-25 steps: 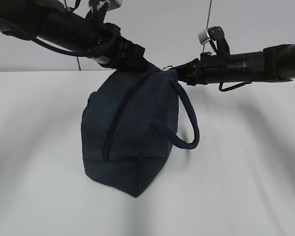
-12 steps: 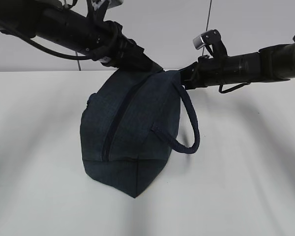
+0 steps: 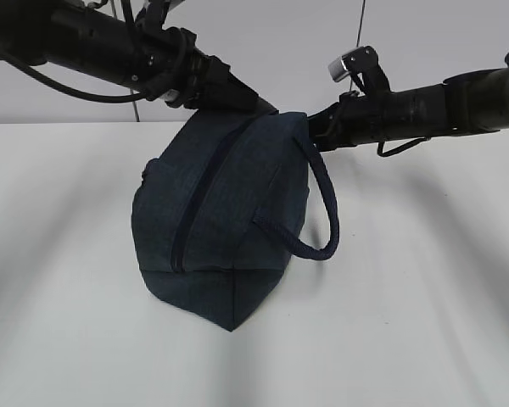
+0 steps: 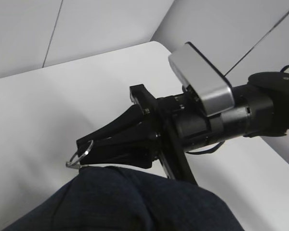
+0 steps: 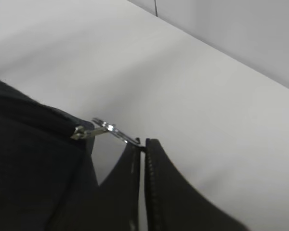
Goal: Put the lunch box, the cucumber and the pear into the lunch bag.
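The bag point(image 3: 225, 225) stands on the table point(image 3: 424, 322), zipper point(image 3: 199, 199) closed along its length, its top pulled further toward the left than a second ago. The right tool point(image 5: 143, 144) is clamped on the ring pull point(image 5: 111, 131) at the bag's far end. The left tool point(image 3: 267, 108) pinches the fabric at the top. No box, cucumber or pear shows, so they are probably packed, the closing nearly done.

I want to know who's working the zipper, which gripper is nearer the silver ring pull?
Right. The right gripper is shut on the ring pull. The left gripper is at the lunch bag top, left of it.
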You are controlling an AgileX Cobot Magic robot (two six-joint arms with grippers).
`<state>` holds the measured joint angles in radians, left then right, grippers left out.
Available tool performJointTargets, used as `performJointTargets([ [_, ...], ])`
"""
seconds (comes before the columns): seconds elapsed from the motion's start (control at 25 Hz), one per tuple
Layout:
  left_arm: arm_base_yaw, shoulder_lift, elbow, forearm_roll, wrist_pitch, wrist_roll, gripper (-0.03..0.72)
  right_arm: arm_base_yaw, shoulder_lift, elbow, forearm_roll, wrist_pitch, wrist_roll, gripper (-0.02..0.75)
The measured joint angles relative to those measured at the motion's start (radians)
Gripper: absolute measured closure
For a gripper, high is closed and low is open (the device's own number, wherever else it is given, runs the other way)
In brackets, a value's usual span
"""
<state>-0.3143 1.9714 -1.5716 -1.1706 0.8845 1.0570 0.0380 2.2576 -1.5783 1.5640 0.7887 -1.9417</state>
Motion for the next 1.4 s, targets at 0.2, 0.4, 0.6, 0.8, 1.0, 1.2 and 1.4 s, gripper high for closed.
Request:
performJointTargets([
  [0.2, 0.009, 0.0, 0.002, -0.025, 0.016, 0.016, 0.666, 0.001, -0.002, 0.0, -0.017, -0.004, 0.018, 0.738],
  [0.4, 0.017, 0.0, 0.002, -0.025, 0.02, 0.02, 0.666, 0.002, 0.0, 0.0, -0.021, 0.002, 0.031, 0.738],
  [0.6, 0.017, 0.0, 0.002, -0.017, 0.022, 0.02, 0.666, 0.002, 0.004, -0.004, -0.01, 0.027, 0.034, 0.738],
  [0.8, 0.017, 0.0, 0.002, -0.011, 0.027, 0.019, 0.667, -0.001, 0.004, -0.004, 0.007, 0.018, 0.034, 0.647],
  [1.0, 0.017, 0.02, -0.001, -0.026, 0.011, 0.011, 0.667, -0.014, 0.0, -0.004, 0.007, -0.015, 0.034, 0.357],
  [1.2, 0.017, 0.053, -0.007, 0.003, -0.089, -0.051, 0.613, -0.014, -0.029, -0.004, 0.001, -0.023, 0.077, 0.268],
  [1.4, 0.017, 0.054, -0.007, -0.019, -0.115, -0.064, 0.378, -0.014, -0.094, -0.004, -0.122, -0.071, 0.22, 0.261],
])
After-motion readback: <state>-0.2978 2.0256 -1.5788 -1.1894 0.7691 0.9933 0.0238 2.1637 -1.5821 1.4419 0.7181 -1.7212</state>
